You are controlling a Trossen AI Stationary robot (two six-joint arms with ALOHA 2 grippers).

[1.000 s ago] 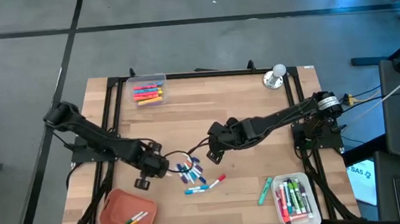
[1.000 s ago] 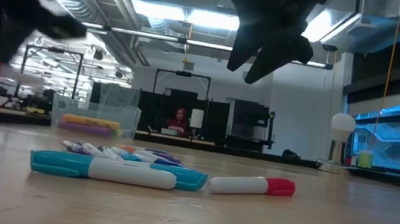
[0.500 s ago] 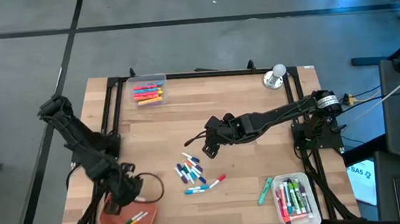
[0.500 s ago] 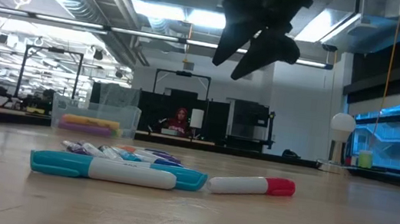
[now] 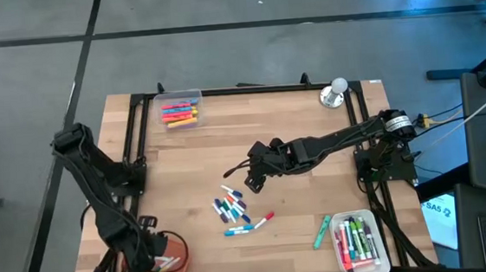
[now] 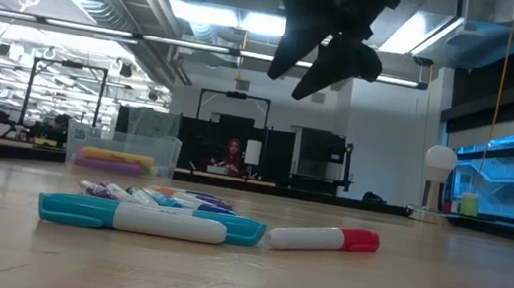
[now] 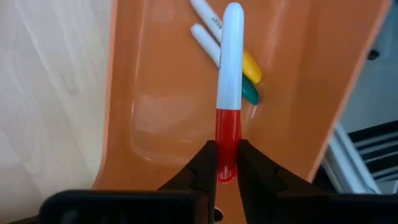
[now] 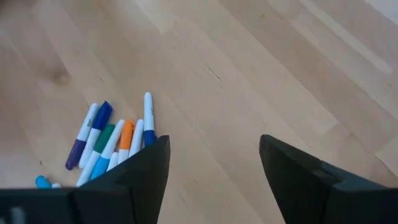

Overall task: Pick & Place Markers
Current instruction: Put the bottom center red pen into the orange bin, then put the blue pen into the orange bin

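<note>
Orange plastic tray (image 5: pixel 172 246) sits down at about 7 o'clock on the light wooden slatted table (image 5: pixel 295 140), and the left gripper (image 7: pixel 227 163) is parked right over it, jaws pinched on the red cap end of a white-barrelled marker with a red cap (image 7: pixel 229 93). Under that one, two more white-barrelled markers with a yellow and a green cap (image 7: pixel 227 53) lie side by side in the tray. The right gripper (image 5: pixel 252 179) hangs over the middle of the table with its jaws wide apart and nothing between them, just at 1 o'clock from the loose bunch of blue, purple, green and orange markers (image 5: pixel 231 208) lying on the bare wood. Close to that bunch, toward 5 o'clock, there are two white markers with light-blue caps (image 6: pixel 133 217), and a white marker with a red cap (image 6: pixel 324 237) lying almost end to end with them. A green pen (image 5: pixel 322 231) lies alone next to the clear plastic bin of mixed markers (image 5: pixel 356 242) at 5 o'clock. Another clear bin with orange, pink and yellow markers (image 5: pixel 179 113) sits at 11 o'clock, and a silver round-topped bell (image 5: pixel 335 92) is up at 1 o'clock.
</note>
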